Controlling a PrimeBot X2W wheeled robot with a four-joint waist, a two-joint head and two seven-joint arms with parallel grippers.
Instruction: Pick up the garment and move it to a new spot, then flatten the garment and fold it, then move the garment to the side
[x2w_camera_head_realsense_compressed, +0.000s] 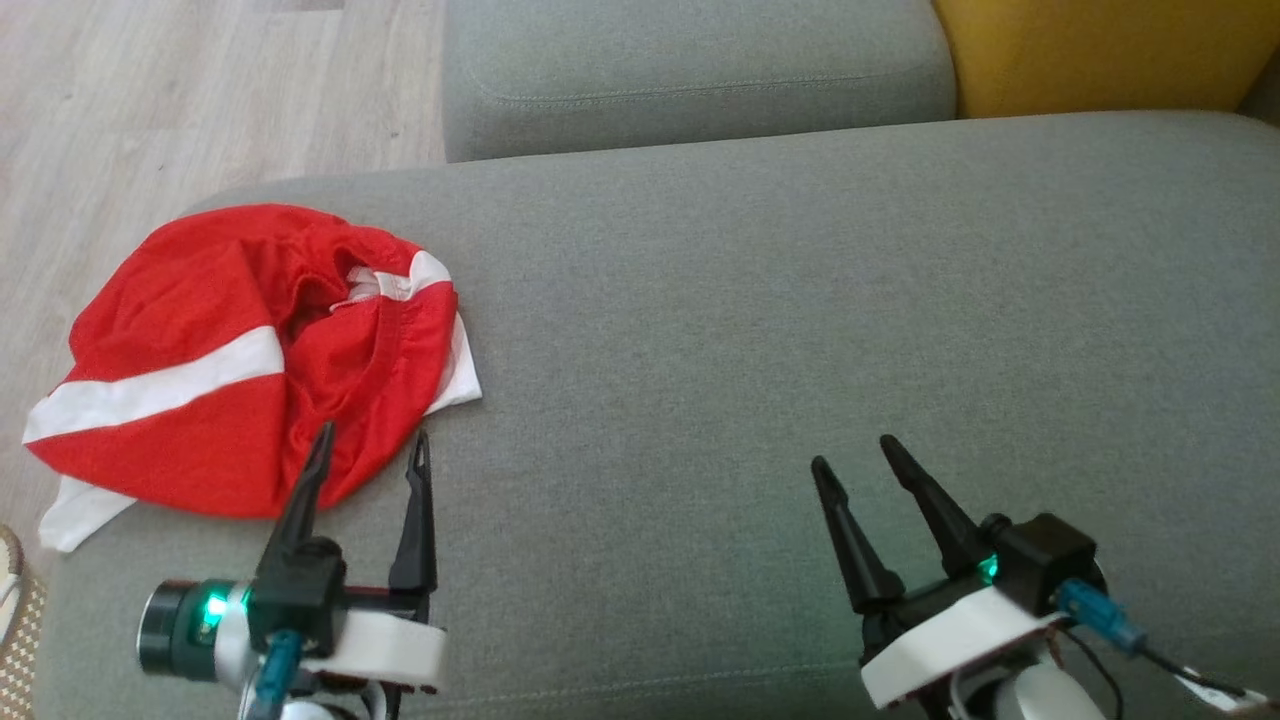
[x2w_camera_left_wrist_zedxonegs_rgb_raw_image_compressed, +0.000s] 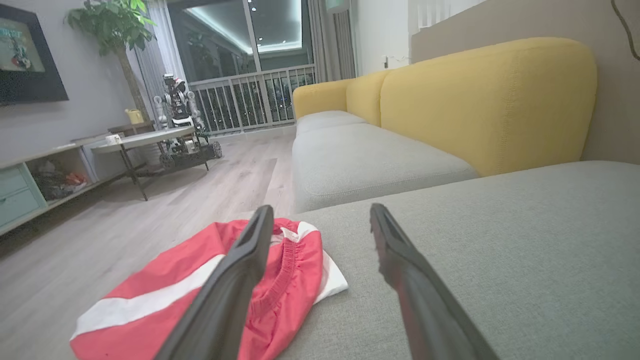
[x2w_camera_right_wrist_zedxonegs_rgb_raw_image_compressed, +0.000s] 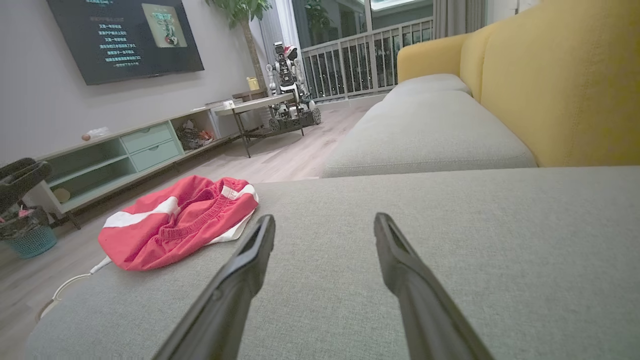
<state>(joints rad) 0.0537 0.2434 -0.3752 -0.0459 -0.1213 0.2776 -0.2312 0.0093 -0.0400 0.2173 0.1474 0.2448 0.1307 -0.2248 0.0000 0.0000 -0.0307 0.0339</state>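
A red garment (x2w_camera_head_realsense_compressed: 230, 360) with white stripes and an elastic waistband lies crumpled at the left corner of the grey sofa seat (x2w_camera_head_realsense_compressed: 800, 330), partly hanging over its edge. My left gripper (x2w_camera_head_realsense_compressed: 372, 447) stands open just at the garment's near edge, one finger over the red cloth, nothing between the fingers. In the left wrist view the garment (x2w_camera_left_wrist_zedxonegs_rgb_raw_image_compressed: 150, 305) lies under and left of the left gripper (x2w_camera_left_wrist_zedxonegs_rgb_raw_image_compressed: 320, 215). My right gripper (x2w_camera_head_realsense_compressed: 852, 453) is open over bare cushion, well to the right. In the right wrist view, the garment (x2w_camera_right_wrist_zedxonegs_rgb_raw_image_compressed: 175, 220) sits far left of the right gripper (x2w_camera_right_wrist_zedxonegs_rgb_raw_image_compressed: 324, 224).
A second grey cushion (x2w_camera_head_realsense_compressed: 700, 70) and a yellow backrest (x2w_camera_head_realsense_compressed: 1100, 50) lie beyond. Wooden floor (x2w_camera_head_realsense_compressed: 200, 100) drops off left of the seat. Across the room stand a round table (x2w_camera_left_wrist_zedxonegs_rgb_raw_image_compressed: 145, 140), a TV cabinet (x2w_camera_right_wrist_zedxonegs_rgb_raw_image_compressed: 125, 155) and another robot (x2w_camera_left_wrist_zedxonegs_rgb_raw_image_compressed: 177, 110).
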